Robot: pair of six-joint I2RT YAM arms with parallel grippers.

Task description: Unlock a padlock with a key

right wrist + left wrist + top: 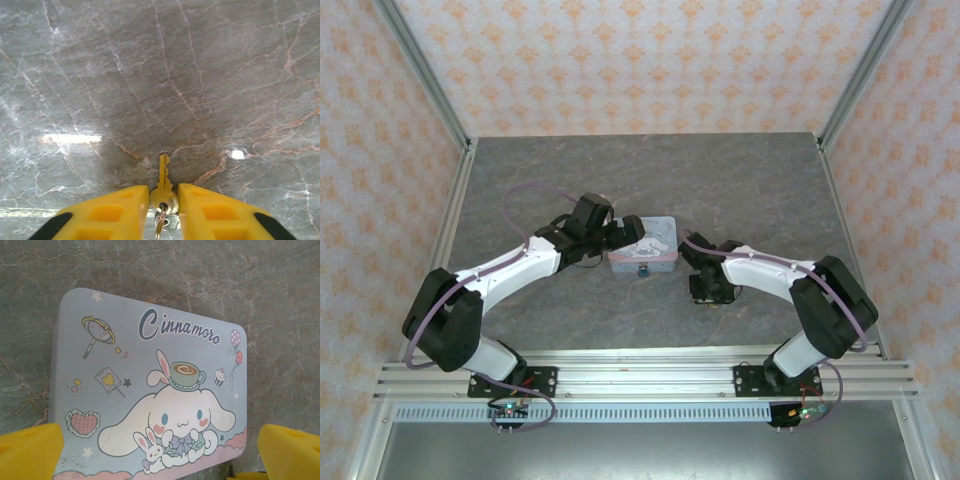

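You're pinching key (pixel 162 172) by head in right end effector (pixel 164 194), blade leading, likely for padlock (pixel 643 270); left end effector (pixel 160 452) gaping wide at Cinnamoroll tin (pixel 150 340), probably for bracing.

The top external camera hangs above and behind the arm bases, looking down and forward from far off over the whole table (pixel 570 170) and both arms. The left wrist camera rides behind the left gripper (pixel 160 452) and looks steeply down, close on the tin (pixel 150 365), which the overhead view shares at mid-table. The right wrist camera sits very near the tabletop, facing down past the right gripper (pixel 164 202) and the key (pixel 163 170), over stone the overhead view shows near the tin's right side
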